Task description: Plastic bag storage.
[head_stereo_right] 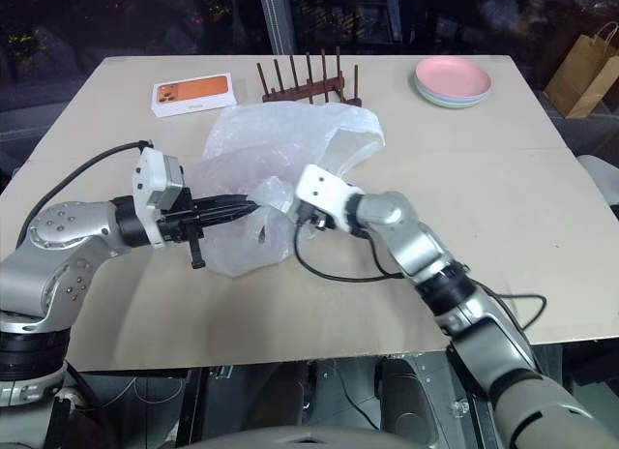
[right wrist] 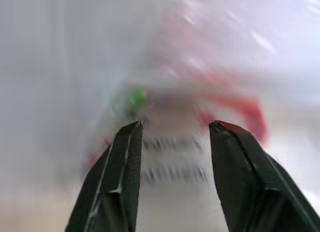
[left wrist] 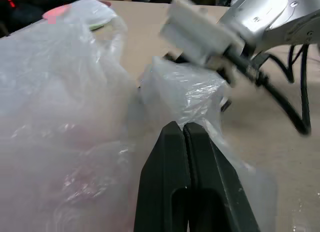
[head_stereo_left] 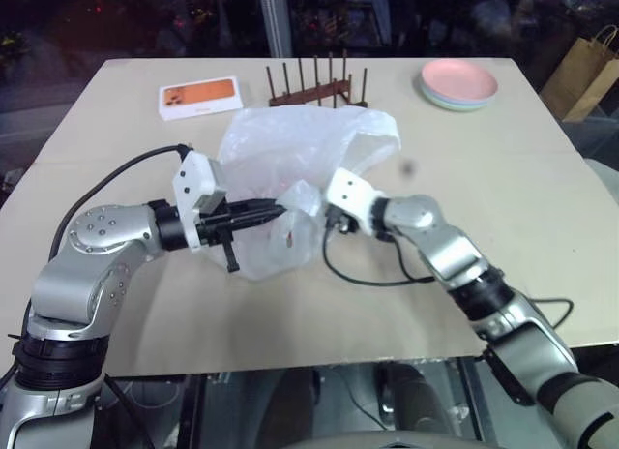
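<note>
Left pincer [left wrist: 186, 129] is clamped shut on a fold of the plastic bag [head_stereo_left: 290, 149], which lies crumpled mid-tabletop [head_stereo_left: 503, 197]; right pincer [right wrist: 172, 127] stands parted, grasping nothing, pressed close against the film. Judging by this, gathering is underway; next the right must pinch a fresh fold and draw it in. One bag, one rack [head_stereo_left: 317, 86], one box [head_stereo_left: 200, 97], a stack of plates [head_stereo_left: 458, 83].

Bench [head_stereo_left: 503, 178]: pale beige top. Dark wooden peg rack [head_stereo_left: 317, 87] stands at far edge, middle. Orange-and-white flat box [head_stereo_left: 199, 97] lies left of rack, near it. Stack of plates [head_stereo_left: 458, 84], pink one on top, sits right of rack, well apart. Brown paper bag [head_stereo_left: 586, 74] stands beyond bench, further right of rack.
</note>
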Controlling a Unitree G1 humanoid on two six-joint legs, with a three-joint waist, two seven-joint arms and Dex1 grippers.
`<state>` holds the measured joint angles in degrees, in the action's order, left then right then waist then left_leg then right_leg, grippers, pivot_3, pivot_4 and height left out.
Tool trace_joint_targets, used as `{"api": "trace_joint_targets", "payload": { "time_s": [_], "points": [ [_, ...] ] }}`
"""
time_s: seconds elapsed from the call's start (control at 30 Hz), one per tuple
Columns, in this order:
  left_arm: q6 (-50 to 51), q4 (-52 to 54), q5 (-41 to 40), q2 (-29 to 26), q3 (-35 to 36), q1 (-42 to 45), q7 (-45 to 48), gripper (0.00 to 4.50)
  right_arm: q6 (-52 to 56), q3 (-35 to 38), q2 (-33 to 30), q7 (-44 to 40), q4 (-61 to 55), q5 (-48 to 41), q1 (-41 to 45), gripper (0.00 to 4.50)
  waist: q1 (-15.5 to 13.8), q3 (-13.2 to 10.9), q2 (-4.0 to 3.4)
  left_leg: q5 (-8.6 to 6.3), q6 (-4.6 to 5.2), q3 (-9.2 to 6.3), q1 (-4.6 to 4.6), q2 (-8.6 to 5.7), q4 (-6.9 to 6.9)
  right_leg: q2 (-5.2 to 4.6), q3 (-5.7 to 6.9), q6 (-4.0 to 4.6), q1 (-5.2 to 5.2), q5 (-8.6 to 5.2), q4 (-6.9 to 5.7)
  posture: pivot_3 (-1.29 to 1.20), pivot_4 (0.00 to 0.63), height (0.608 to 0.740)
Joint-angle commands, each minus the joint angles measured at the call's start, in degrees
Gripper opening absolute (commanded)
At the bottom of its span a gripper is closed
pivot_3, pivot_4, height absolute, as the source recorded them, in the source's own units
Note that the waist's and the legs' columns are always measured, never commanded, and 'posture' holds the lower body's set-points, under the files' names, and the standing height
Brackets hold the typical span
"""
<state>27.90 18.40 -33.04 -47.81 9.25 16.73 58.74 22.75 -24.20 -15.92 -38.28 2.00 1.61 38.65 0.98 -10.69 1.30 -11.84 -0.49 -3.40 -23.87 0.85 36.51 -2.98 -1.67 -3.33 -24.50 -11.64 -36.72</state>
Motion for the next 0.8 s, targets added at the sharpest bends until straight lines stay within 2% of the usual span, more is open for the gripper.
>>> {"api": "trace_joint_targets", "payload": {
  "time_s": [0.03, 0.2, 0.3, 0.4, 0.7, 0.8],
  "points": [
    [-1.7, 1.5, -0.3, 0.5, 1.9, -0.5, -0.8, 0.0, 3.6, 5.5, -1.5, 1.2, -10.0, -2.2, -3.7, 2.2, 0.0, 0.0, 0.0, 0.0, 0.0, -0.01, 0.0, 0.02, -0.01, 0.02, 0.0, 0.0, -0.01, 0.0, -0.01, 0.0, 0.15, 0.74],
    [-3.2, 0.4, 0.7, 0.6, 1.9, -1.9, -0.5, 0.0, 10.4, 12.8, -1.1, 5.9, -15.1, -4.2, -5.1, 2.2, 0.8, 0.0, -0.01, 0.0, 0.0, 0.0, 0.09, 0.18, -0.03, 0.19, 0.0, 0.01, -0.02, -0.01, -0.08, 0.0, 0.15, 0.74],
    [-3.6, 0.0, 0.8, 0.4, 2.1, -2.4, -0.5, 0.0, 12.6, 16.9, -0.5, 10.6, -11.4, -3.3, -1.6, 2.2, 1.1, 0.0, 0.0, 0.01, 0.0, 0.0, 0.13, 0.19, 0.01, 0.19, 0.0, 0.03, -0.01, -0.03, -0.11, 0.0, 0.15, 0.74],
    [-3.5, 0.3, 0.6, 0.1, 2.4, -2.9, -0.4, 0.0, 9.4, 18.1, -1.3, 13.4, -0.7, -1.3, 4.3, 2.2, 1.5, 0.0, -0.01, 0.01, 0.0, 0.03, 0.12, 0.19, 0.03, 0.19, -0.02, 0.04, -0.02, -0.02, -0.12, 0.0, 0.15, 0.74],
    [-0.8, 4.2, -1.4, -0.1, 5.0, -6.2, -1.9, 0.0, -11.0, 14.8, 0.9, 10.5, 37.5, 2.1, 21.3, 2.2, 1.7, 0.0, -0.02, 0.01, 0.0, 0.11, 0.07, 0.19, -0.11, 0.19, -0.11, 0.06, -0.08, 0.01, -0.03, 0.0, 0.15, 0.74],
    [-0.1, 5.8, -1.8, -0.3, 6.4, -7.9, -3.0, 0.0, -14.7, 14.9, 1.2, 8.1, 42.6, 2.1, 23.8, 2.2, 1.6, 0.0, -0.02, 0.01, 0.0, 0.11, 0.05, 0.19, -0.15, 0.19, -0.13, 0.06, -0.11, 0.01, -0.01, 0.0, 0.15, 0.74]
  ]
}}
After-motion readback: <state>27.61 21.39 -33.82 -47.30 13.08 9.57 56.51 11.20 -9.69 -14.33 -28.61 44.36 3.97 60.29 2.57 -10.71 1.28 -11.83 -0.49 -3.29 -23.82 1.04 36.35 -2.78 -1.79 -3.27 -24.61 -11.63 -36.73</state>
